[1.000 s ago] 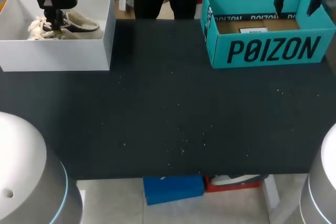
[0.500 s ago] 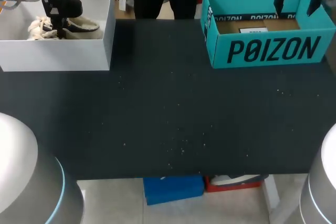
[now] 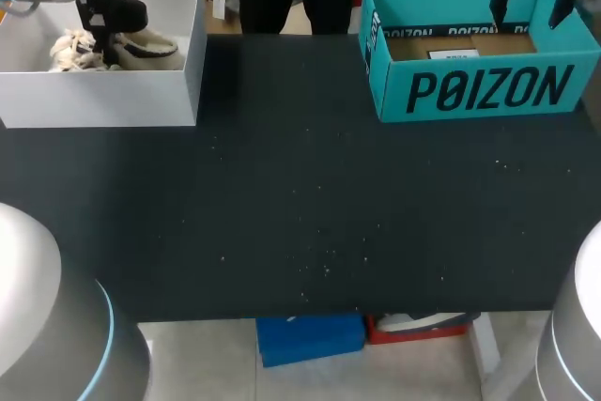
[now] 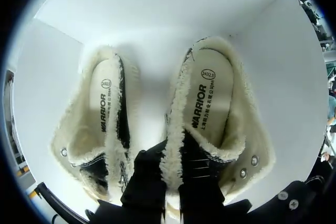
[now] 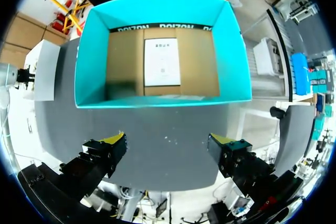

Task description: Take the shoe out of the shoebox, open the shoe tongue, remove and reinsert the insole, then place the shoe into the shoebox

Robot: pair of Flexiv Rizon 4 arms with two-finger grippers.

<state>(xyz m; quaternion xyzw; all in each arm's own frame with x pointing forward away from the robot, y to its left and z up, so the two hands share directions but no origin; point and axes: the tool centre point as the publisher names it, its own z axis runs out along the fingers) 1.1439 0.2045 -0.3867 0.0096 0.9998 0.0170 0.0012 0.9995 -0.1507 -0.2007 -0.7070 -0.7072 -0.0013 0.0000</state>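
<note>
The shoe (image 4: pixel 215 124) is held by its inner side wall: the fleece-lined rim is pinched between the two black fingers (image 4: pixel 148 179) of the left gripper (image 4: pixel 170 182), which are drawn narrow around it. One finger is set inside the shoe's opening, the other outside it, in the gap toward the second shoe (image 4: pixel 100 124). The rest of the shoe stretches ahead of the gripper, with its printed insole (image 4: pixel 209 90) seen lying flat inside. The second shoe is laid just beside the gripper's outer finger, parallel to the first and likewise open-side up. Both shoes are enclosed by the white box (image 4: pixel 157 24), whose walls rise ahead of and to either side of the gripper. The gripper's yellow tips are hidden by the fleece and the fingers.

In the head view the left gripper is seen lowered into the white box at the table's (image 3: pixel 310 194) far left corner. Well apart from it, the teal box (image 3: pixel 479 91) is placed at the far right corner. The right gripper (image 5: pixel 168 145) is held above this box with its fingers spread wide and nothing between them. Ahead of it the teal box's cardboard floor is seen, with a white sheet (image 5: pixel 161 61) lying on it
</note>
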